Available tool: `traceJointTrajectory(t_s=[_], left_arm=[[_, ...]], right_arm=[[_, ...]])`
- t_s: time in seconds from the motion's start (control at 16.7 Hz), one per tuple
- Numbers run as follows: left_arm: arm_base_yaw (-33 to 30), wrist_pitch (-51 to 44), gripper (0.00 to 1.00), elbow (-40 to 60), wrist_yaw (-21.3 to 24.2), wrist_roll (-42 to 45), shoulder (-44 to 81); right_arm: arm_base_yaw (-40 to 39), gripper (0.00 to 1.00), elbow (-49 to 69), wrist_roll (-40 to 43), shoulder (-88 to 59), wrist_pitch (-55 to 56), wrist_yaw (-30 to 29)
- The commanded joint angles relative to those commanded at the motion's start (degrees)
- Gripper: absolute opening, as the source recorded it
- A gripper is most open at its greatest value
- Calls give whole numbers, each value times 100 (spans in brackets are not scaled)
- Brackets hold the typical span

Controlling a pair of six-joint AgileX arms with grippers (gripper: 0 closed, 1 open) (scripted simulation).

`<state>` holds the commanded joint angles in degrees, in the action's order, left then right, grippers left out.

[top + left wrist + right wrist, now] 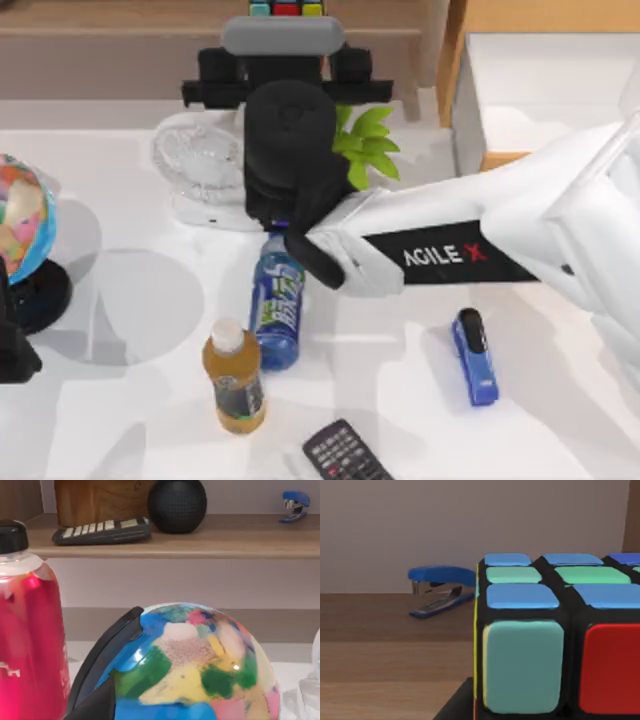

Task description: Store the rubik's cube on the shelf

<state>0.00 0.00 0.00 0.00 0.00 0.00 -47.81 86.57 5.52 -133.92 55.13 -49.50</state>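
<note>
Out across the table with the right gripper, up against the shelf at the far edge. Directly ahead of the gripper, at its tip: the rubik's cube, over the light wooden ledge. Seen close from the right wrist: the cube with teal and red stickers facing the camera, blue and green ones on top, and the shelf board spreading out beside it. Impossible to tell whether clamped on the cube or let go of it. Farther along the ledge from the gripper, against the back wall: a blue stapler.

Behind the gripper and under its wrist on the table: a white fan, a small green plant, a blue drink bottle. Farther back toward the near edge: an amber tea bottle, a black remote, a second blue stapler.

Parked at the table's left edge: the left gripper, just beside a multicoloured globe; grip not discernible.
</note>
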Motion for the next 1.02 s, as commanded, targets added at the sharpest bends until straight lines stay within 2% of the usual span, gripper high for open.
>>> traceJointTrajectory(t_s=[0.54, 0.78, 1.02], left_arm=[[0, 0, 100, 0, 0, 0, 0], [0, 0, 100, 0, 0, 0, 0], [0, 0, 100, 0, 0, 0, 0]], right_arm=[[129, 0, 193, 20, -160, 173, -15], [438, 0, 985, 115, -780, 455, 50], [575, 0, 1969, 58, -1159, -45, 159]])
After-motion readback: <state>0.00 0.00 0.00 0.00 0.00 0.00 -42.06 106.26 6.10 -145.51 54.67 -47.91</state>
